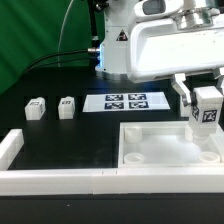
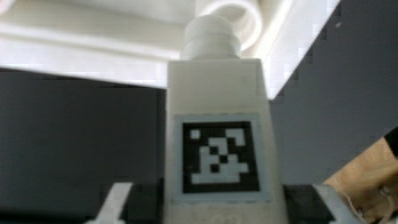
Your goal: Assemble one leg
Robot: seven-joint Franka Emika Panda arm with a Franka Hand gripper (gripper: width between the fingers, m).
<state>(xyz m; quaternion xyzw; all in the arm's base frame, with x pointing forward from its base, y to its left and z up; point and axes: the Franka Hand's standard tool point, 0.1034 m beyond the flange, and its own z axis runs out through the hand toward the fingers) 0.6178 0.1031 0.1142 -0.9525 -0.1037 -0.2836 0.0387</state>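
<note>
White plastic leg (image 1: 207,108): I am pinching it in my gripper (image 2: 221,206) at the exterior view's right, over the far right part of the tray (image 1: 165,141).
I am holding it upright, jaws pressing its flat sides, tagged face uncovered; whether its lower end is touching the tray I cannot tell. I am judging it light, stiff and smooth, so prone to twisting in a loose pinch: grip the flat sides mid-body, narrow end free. Two spare legs (image 1: 67,106) are lying well apart at the exterior view's left, beside the marker board (image 1: 125,101).
</note>
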